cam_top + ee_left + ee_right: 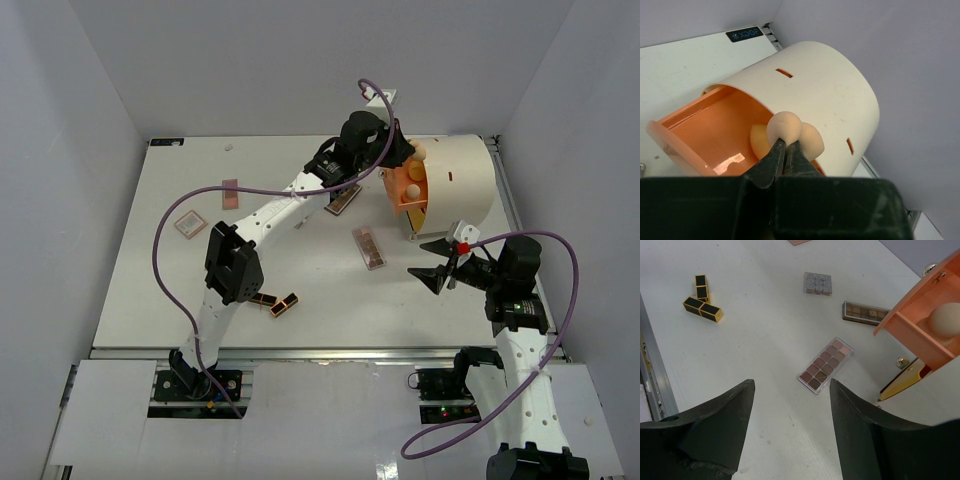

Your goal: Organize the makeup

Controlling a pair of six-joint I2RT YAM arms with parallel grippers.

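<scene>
My left gripper [786, 146] is shut on a peach egg-shaped sponge [784, 127] and holds it over the open orange drawer [700, 130] of the cream cylinder [820, 85]. Two more sponges [813, 141] lie in the drawer beside it. In the top view the held sponge [418, 151] is at the cylinder's [460, 180] back left. My right gripper [790, 383] is open and empty above a brown-pink palette [826, 365]. Two lipstick tubes [702, 309] lie together at the near left. A grey square palette [818, 283] and a dark brown palette [866, 313] lie farther off.
A pink palette [231, 193] and the grey square palette [190, 224] lie at the table's left. The lipsticks [273, 302] lie near the left arm's base. The brown palette [343, 200] lies under the left arm. Grey walls close in the table on three sides.
</scene>
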